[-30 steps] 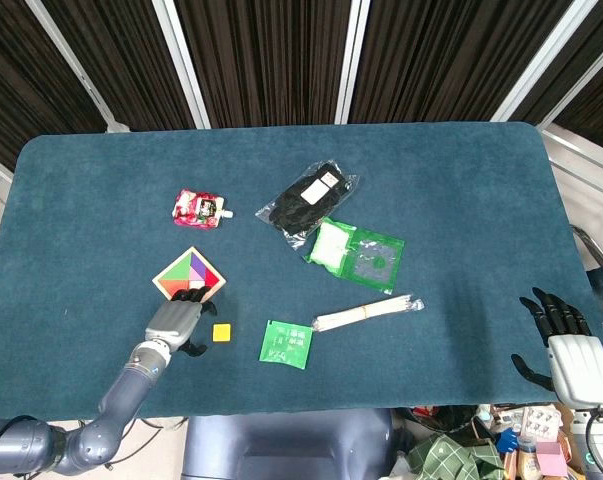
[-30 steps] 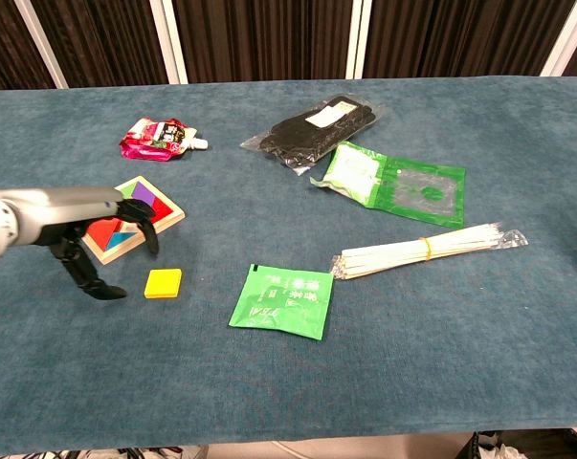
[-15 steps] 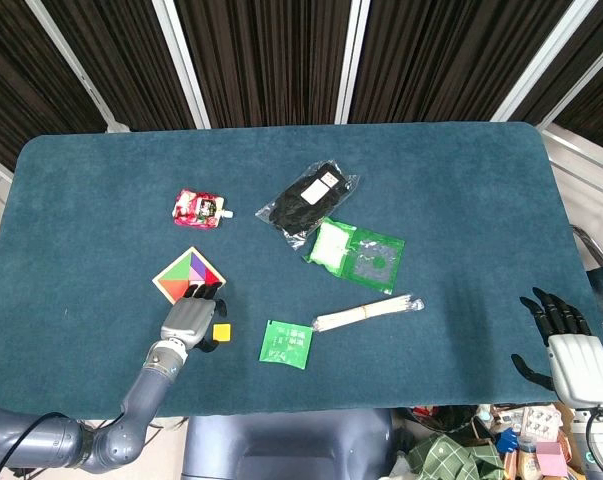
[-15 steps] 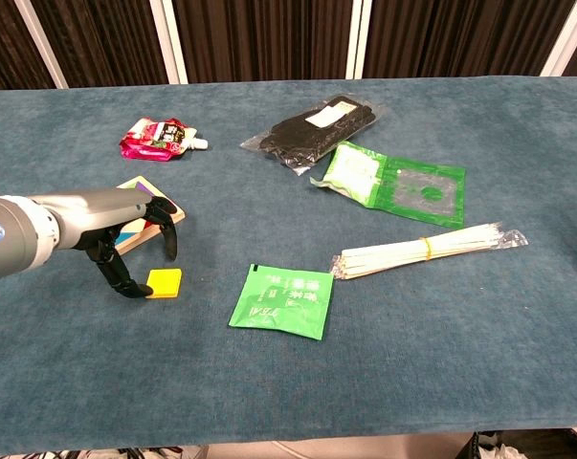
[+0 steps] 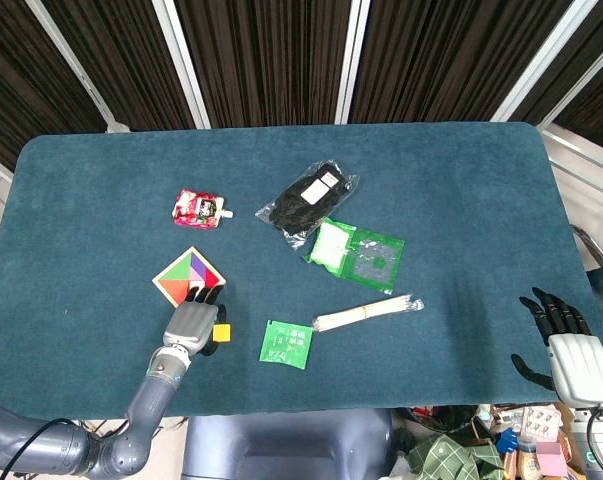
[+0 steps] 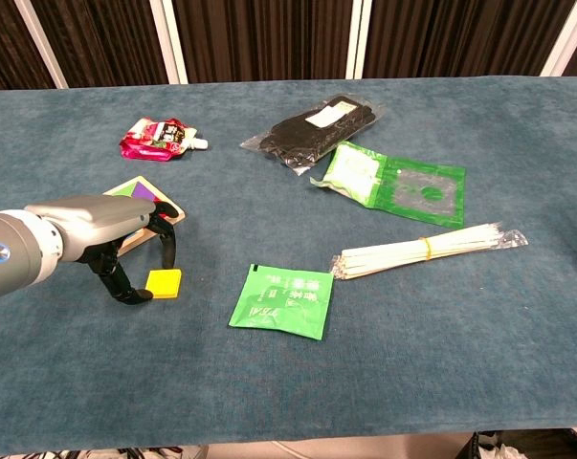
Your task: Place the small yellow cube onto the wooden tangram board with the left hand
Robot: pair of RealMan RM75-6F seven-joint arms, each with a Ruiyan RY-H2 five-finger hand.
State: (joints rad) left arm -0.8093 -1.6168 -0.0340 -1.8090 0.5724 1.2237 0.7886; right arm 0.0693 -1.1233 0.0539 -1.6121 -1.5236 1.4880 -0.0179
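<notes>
One small yellow cube (image 6: 163,283) lies on the blue worktop (image 6: 384,354), just in front of the wooden tangram board (image 5: 184,272) and not on it. Just left of the cube arches the left hand (image 6: 116,229), fingers curled down close to it; whether they grip it yet I cannot tell. Right of the cube lies a green sachet (image 6: 280,300), and beyond that a bundle of white sticks (image 6: 427,250). Well away from the cube, off the worktop's near right edge, the right hand (image 5: 566,345) hangs released, fingers spread.
</notes>
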